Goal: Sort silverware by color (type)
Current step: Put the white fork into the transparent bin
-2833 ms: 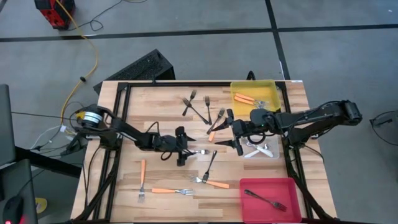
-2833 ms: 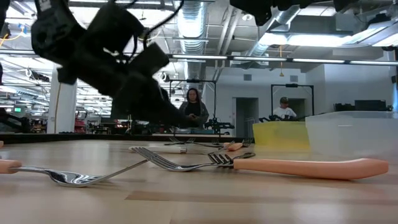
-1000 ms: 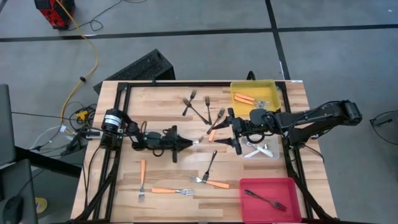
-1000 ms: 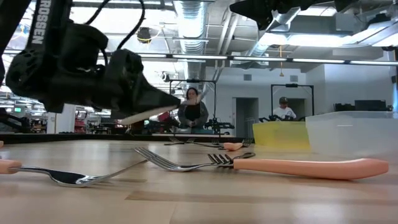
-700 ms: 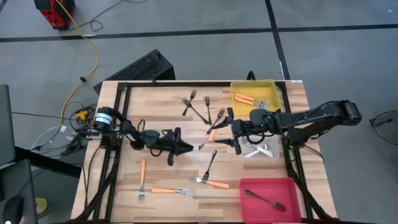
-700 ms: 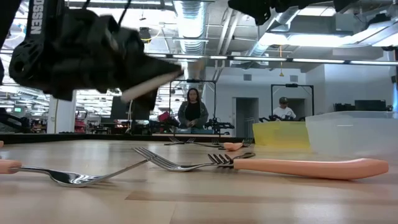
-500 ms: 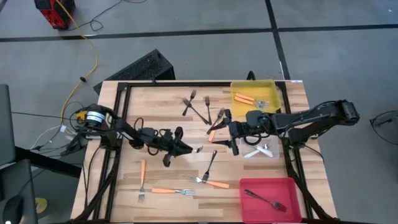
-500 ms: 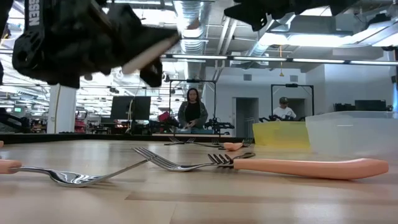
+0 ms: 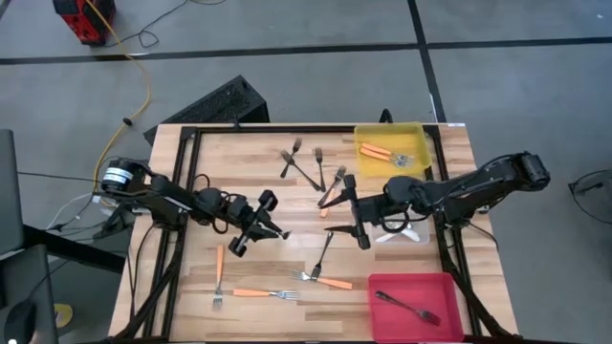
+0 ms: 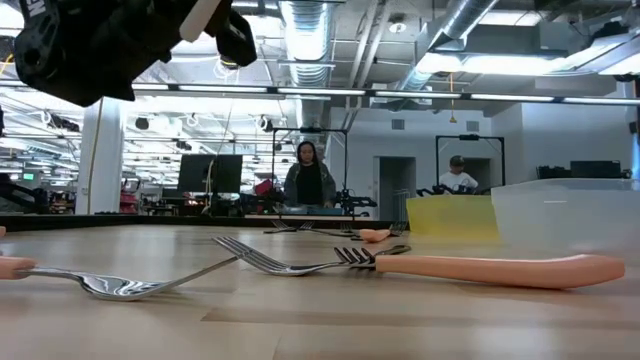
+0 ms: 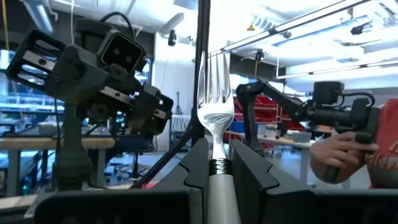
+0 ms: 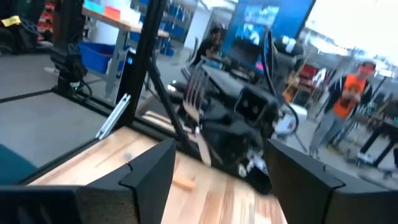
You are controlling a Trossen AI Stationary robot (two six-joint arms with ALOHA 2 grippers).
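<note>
Left gripper [image 9: 269, 232]: raised above the tabletop [image 9: 239, 172] centre, fingers clamped on pale silver-white fork [image 11: 216, 121], tines up. Right gripper [image 9: 351, 211]: facing it, fingers apart, empty.

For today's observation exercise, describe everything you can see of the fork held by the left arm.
The fork is pale silver-white, with slim shiny tines, a narrow neck and a smooth rounded handle. The left gripper has its jaws shut on the handle just below the neck, so the tines stick out past the fingers. It is lifted off the wooden table, tines up, in front of the right gripper, whose jaws stand open.
</note>
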